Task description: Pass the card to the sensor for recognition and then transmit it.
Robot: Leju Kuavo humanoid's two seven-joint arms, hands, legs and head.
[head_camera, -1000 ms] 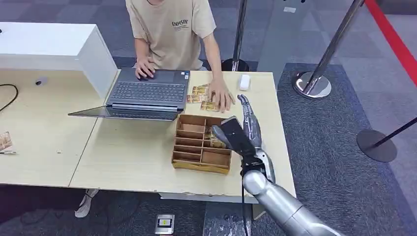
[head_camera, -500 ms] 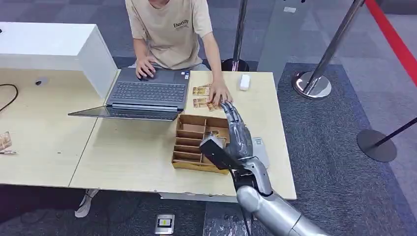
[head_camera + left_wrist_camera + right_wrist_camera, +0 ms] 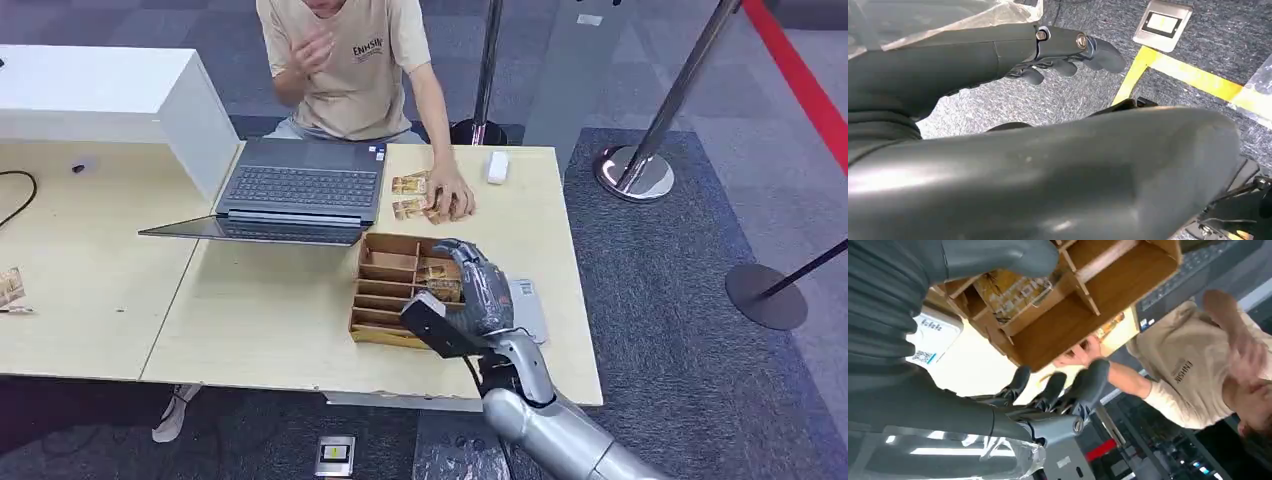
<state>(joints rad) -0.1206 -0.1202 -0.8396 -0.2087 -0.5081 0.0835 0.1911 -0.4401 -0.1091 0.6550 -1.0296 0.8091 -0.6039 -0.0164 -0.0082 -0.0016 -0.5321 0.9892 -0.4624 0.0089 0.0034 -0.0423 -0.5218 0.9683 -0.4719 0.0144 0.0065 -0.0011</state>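
The wooden compartment box [image 3: 385, 290] stands on the table in front of the laptop, with brown-patterned cards [image 3: 437, 271] lying in its right-hand compartments. My right hand [image 3: 478, 288] hovers over that right side, fingers bent down toward the cards and holding nothing. In the right wrist view the thumb [image 3: 998, 257] and fingers [image 3: 1053, 387] stand apart around the box [image 3: 1088, 305], close to a card [image 3: 1010, 290]. The flat grey sensor [image 3: 528, 306] lies on the table just right of the box, its labelled face [image 3: 930, 337] beside my wrist. My left hand [image 3: 1063, 62] hangs empty above the floor.
A person sits behind the table, one hand [image 3: 447, 199] resting on more cards [image 3: 408, 196]. An open laptop [image 3: 300, 190] sits left of those cards, with a small white device [image 3: 497, 166] at the far edge. Stanchion posts [image 3: 635, 170] stand to the right. A floor socket [image 3: 1162, 24] lies below.
My right hand has swung left from beside the box and dropped over its right compartments, fingers bending down. The person's hand has lifted off the laptop.
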